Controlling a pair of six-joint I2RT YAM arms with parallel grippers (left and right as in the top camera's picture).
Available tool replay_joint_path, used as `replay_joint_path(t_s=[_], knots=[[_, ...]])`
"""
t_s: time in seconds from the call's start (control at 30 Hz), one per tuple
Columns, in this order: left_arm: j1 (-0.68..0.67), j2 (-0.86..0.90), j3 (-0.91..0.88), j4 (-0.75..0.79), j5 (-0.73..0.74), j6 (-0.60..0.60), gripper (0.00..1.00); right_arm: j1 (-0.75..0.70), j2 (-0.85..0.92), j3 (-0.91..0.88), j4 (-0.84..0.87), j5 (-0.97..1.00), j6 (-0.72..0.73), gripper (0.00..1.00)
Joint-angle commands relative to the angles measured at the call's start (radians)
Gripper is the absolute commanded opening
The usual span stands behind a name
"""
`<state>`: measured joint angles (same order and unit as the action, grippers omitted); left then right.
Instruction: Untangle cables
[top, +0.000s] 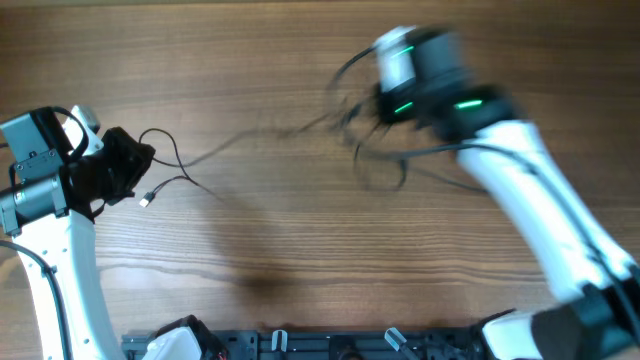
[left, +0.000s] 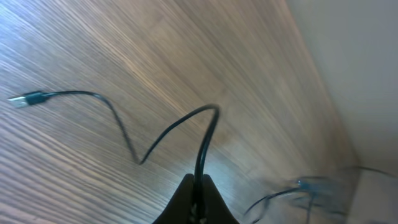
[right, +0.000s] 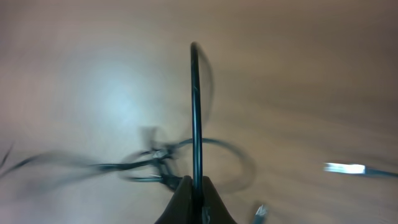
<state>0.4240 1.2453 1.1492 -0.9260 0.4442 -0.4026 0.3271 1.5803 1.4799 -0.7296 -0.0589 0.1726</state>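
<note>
We see the left arm's fingers (left: 186, 204) pinched together on a black cable (left: 124, 134), the tips meeting with only the cable between them. From that grip the cable climbs, bends over in a tight arch, drops to a sharp kink on the worktop (top: 300, 250), then sweeps away to a small plug (left: 22, 98) lying flat on the wood, dark-bodied with a metal tip. From overhead this stretch sits at the far left of the worktop, curling in a small loop with the plug free just beside the fingers.

From there a thin line runs right across the wood to a knot (top: 372, 150) of dark loops under the right arm (top: 520, 190), right of centre on the far side. Arm and loops are both smeared in that view, so we cannot count the cables or tell how they cross.

The right arm's fingers (right: 183, 204) are likewise closed, clamped on an upright strand (right: 196, 112) that rises straight from the tips and curves over at its top. Behind it the knot shows as blurred overlapping rings against the wood, mostly to the strand's left. A pale plug (right: 344, 168) lies apart at the right, and another small connector (right: 261, 211) lies near the fingers.
</note>
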Motion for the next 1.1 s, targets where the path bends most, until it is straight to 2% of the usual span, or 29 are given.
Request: replay_joint_path(t_s=[0.0, 0.1, 0.2, 0.33, 0.43, 0.67, 0.77, 0.83, 0.93, 1.03, 1.07], knots=[[0.020, -0.016, -0.001, 0.001, -0.116, 0.032, 0.04, -0.297, -0.063, 0.017, -0.056, 0.031, 0.038, 0.04], [0.056, -0.015, -0.001, 0.021, -0.185, 0.029, 0.04, -0.562, -0.030, 0.017, -0.068, -0.121, 0.037, 0.04], [0.121, -0.015, -0.001, 0.026, -0.233, 0.029, 0.04, -0.718, 0.012, 0.017, -0.073, -0.256, 0.036, 0.04], [0.208, -0.014, -0.001, 0.016, -0.234, -0.069, 0.04, -0.788, 0.043, 0.017, -0.094, -0.248, 0.059, 0.04], [0.309, -0.014, -0.001, 0.016, -0.233, -0.170, 0.04, -0.827, 0.057, 0.017, -0.095, -0.089, 0.177, 0.04], [0.491, 0.042, -0.001, 0.016, -0.203, -0.238, 0.04, -0.954, 0.084, 0.002, -0.100, -0.072, 0.325, 0.04], [0.506, 0.123, -0.001, 0.043, -0.111, -0.238, 0.04, -0.983, 0.115, 0.001, -0.109, -0.072, 0.320, 0.04], [0.506, 0.199, -0.001, 0.071, 0.002, -0.234, 0.04, -0.988, 0.144, 0.001, -0.115, -0.097, 0.316, 0.04], [0.499, 0.275, -0.001, 0.126, 0.158, -0.224, 0.04, -0.973, 0.164, 0.001, -0.114, -0.307, 0.208, 0.04], [0.442, 0.299, -0.001, 0.235, 0.419, -0.088, 0.04, -0.896, 0.166, 0.001, -0.109, -0.515, 0.140, 0.05], [0.411, 0.298, -0.001, 0.271, 0.486, -0.059, 0.04, -0.850, 0.166, 0.001, -0.110, -0.525, 0.124, 0.05]])
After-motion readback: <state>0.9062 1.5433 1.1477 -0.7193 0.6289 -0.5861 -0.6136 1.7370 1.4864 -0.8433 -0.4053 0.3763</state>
